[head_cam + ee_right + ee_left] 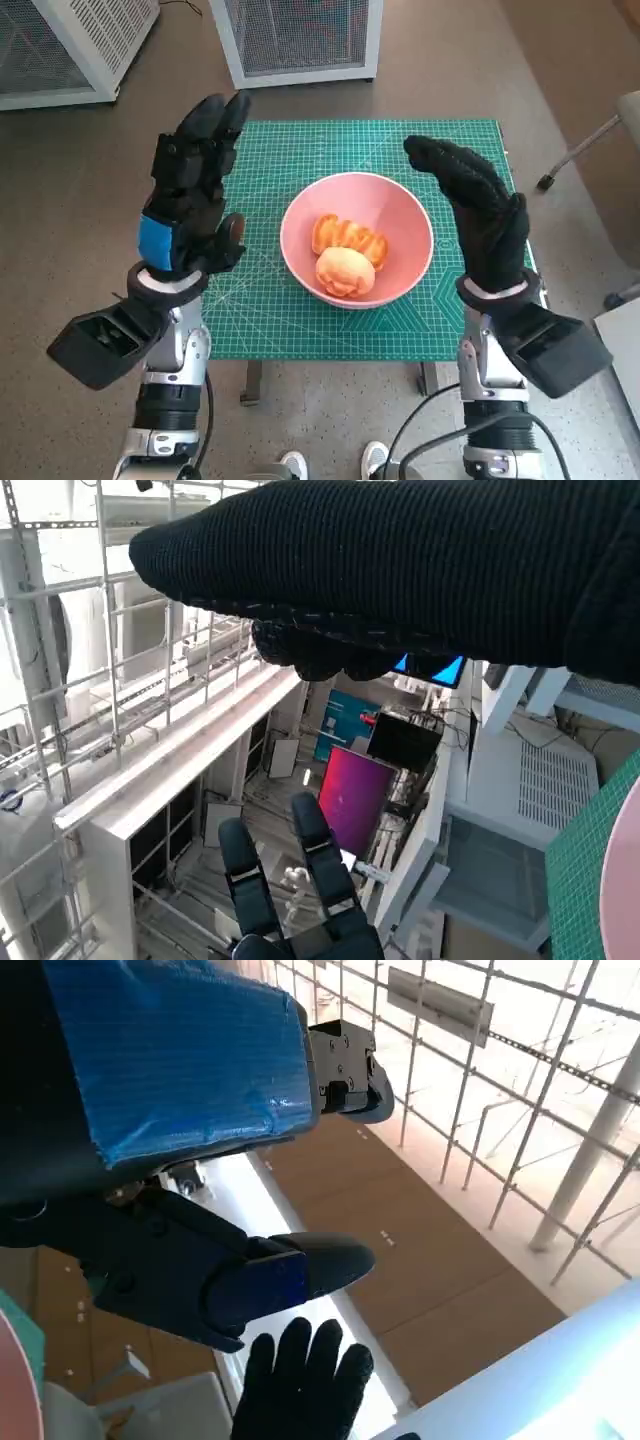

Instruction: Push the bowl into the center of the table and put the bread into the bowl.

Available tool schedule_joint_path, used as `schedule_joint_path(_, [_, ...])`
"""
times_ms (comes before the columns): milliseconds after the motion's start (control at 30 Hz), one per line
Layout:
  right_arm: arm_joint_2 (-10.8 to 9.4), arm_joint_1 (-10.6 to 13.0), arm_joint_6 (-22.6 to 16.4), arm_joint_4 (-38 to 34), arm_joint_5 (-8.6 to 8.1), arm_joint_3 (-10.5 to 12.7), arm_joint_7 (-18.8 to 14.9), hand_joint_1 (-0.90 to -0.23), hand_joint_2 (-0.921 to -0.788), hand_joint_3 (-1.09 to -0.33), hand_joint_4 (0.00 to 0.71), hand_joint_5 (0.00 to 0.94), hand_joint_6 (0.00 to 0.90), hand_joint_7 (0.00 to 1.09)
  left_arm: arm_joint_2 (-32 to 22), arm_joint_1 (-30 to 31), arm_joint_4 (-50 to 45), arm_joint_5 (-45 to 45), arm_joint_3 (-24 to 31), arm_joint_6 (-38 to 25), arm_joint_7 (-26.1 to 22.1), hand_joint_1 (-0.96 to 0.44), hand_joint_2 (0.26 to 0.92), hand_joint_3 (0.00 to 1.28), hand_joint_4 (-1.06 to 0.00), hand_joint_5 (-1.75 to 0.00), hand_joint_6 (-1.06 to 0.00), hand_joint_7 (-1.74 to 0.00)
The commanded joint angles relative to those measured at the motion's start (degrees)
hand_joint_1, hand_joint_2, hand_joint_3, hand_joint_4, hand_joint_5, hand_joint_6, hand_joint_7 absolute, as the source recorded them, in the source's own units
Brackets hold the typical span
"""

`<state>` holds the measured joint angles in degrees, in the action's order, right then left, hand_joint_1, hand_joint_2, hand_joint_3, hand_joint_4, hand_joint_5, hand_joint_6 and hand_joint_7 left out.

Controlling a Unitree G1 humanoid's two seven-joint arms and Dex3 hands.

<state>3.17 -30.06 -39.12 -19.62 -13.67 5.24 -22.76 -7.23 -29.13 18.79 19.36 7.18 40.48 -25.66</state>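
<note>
Around the small table we saw a green cutting mat (300, 310) covering its top; beyond its far edge stood two white mesh-sided cabinets, one (295, 35) straight behind and one (70, 45) at the far left corner; a chair base with a caster (560, 170) reached in at the right, and the toes of white shoes (335, 462) showed at the near edge between the forearms; nothing lay between either hand and the bowl.

The pink bowl (400, 215) sat near the middle of the mat, round and smooth; inside it lay the bread (347, 255), two golden pieces touching, a ridged one farther back and a rounder bun nearer us.

The left hand (190, 200) was raised at the bowl's left, apart from it, fingers extended upward and close together, holding nothing; the right hand (480, 215) stood raised at the bowl's right, fingers stretched forward and empty, likewise clear of the rim.

From the left wrist we made out only the blue-taped back, a sliver of the bowl's edge and the glove's fingertips (300, 1380); the right wrist view was mostly glove, with the left hand's fingers (285, 880) cut off at the edge; the clutter behind them included metal racks, white shelving and screens.
</note>
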Motion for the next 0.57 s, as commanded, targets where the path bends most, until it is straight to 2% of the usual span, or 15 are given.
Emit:
schedule_joint_path(33, [-0.42,0.39,-0.05,-1.47,-0.30,-0.17,0.18,-0.413,-0.918,-0.427,0.317,0.005,0.013,0.80,-0.66,-0.87,0.52,-0.70,-0.21,-0.22,-0.84,-0.67,0.838,0.71,0.00,-0.21,0.00,-0.39])
schedule_joint_path(567, [0.07,-0.54,-1.06,-3.03,0.34,-0.69,-0.06,-0.415,-0.913,-0.420,0.326,0.008,0.026,0.80,-0.81,-2.64,3.38,-1.56,-0.26,0.32,-2.25,-0.67,0.826,0.76,0.00,-0.16,0.00,-0.38])
